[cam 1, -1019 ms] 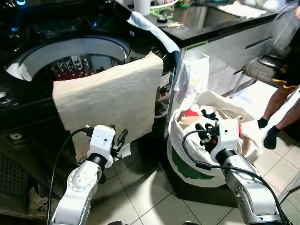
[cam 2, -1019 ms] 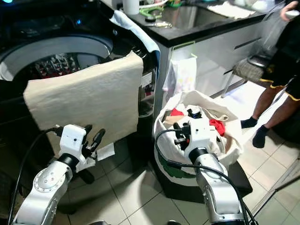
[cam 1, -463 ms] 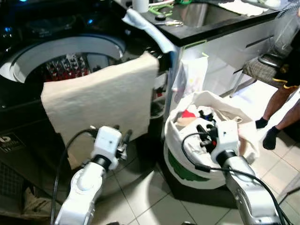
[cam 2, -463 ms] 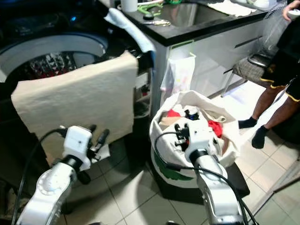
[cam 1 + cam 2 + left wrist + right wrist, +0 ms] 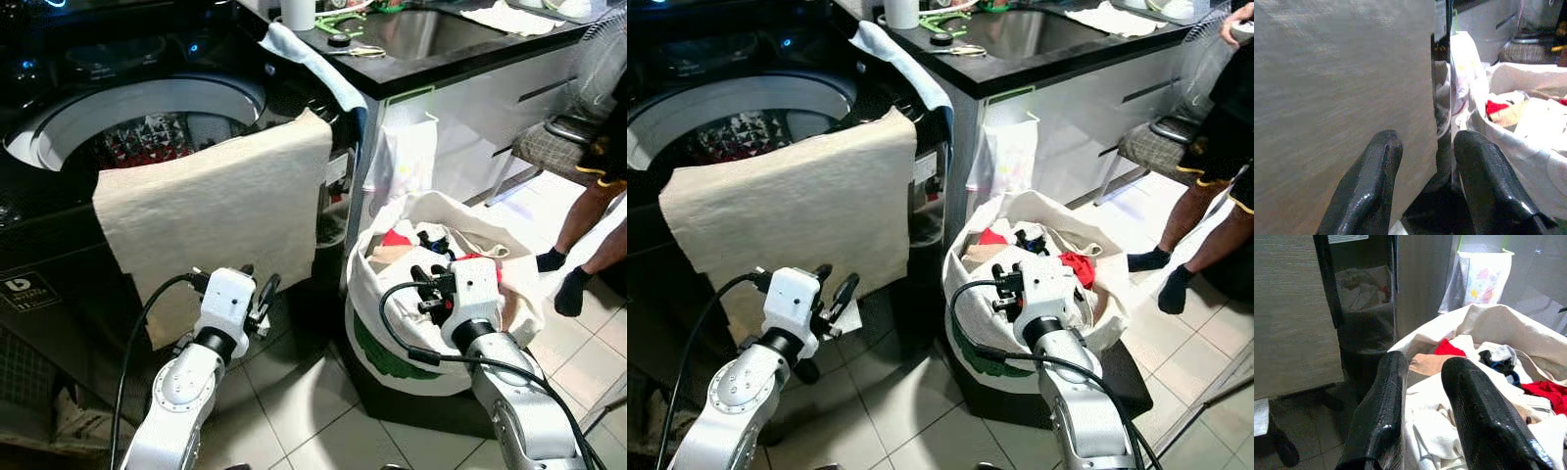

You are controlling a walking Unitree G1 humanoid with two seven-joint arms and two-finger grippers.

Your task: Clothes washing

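Left eye view: laundry waits in a white bag beside an open top-loading washer.

The laundry bag [image 5: 392, 313] sits at centre right of the frame on a low black platform, heaped with mixed clothes [image 5: 421, 245] in red, tan, white and dark cloth. Just above its near rim hangs the right gripper [image 5: 1422, 396], fingers spread and holding nothing. At upper left is the washing machine [image 5: 137, 108], drum open with patterned fabric inside, and a beige towel [image 5: 216, 206] draped over its front edge. The left gripper [image 5: 1425, 171] sits low near the towel's lower right corner, fingers spread, apart from the cloth. A black tabletop [image 5: 441, 44] with a sink fills the upper right; a person's legs [image 5: 588, 235] stand at the right edge.
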